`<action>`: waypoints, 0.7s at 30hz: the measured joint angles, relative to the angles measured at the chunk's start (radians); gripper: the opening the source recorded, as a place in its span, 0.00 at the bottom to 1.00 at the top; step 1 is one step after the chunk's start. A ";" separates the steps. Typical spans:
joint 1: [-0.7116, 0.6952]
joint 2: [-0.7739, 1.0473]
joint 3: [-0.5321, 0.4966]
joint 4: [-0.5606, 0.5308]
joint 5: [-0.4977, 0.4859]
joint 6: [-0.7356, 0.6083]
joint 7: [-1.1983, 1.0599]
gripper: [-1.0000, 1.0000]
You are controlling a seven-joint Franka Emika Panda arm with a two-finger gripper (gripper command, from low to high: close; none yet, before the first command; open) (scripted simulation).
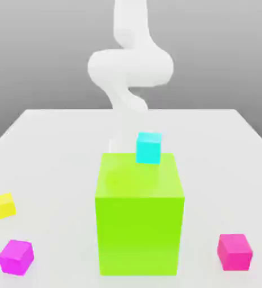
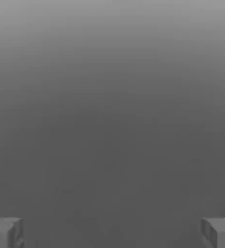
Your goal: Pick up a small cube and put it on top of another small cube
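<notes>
As the jaws (image 2: 112, 233) part wide and empty in the hand view, the yellow cube (image 1: 5, 206) sits at the left edge of the exterior view, above the magenta cube (image 1: 16, 257). You would do best to approach from overhead, match its slight turn, center before closing, and lift clear of the green block (image 1: 139, 235), topped by the cyan cube (image 1: 149, 148). The bench (image 1: 60, 163) is plain white, the backdrop (image 1: 37, 56) gray.

Yellow cube (image 1: 5, 206): small, plain. Seen upright on the table, its faces turned slightly askew, near the exterior view's left edge, behind the magenta cube.
</notes>
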State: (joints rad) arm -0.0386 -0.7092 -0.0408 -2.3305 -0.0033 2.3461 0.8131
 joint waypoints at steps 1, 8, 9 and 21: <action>-0.016 0.039 -0.018 -0.013 -0.001 0.020 0.005 0.50; -0.124 0.292 -0.149 -0.099 0.007 0.150 0.030 0.50; -0.139 0.328 -0.168 -0.111 0.010 0.169 0.031 0.50; -0.358 0.772 -0.367 -0.255 0.155 0.385 -0.022 0.50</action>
State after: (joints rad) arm -0.3969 0.0625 -0.4080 -2.5853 0.1520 2.7309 0.7907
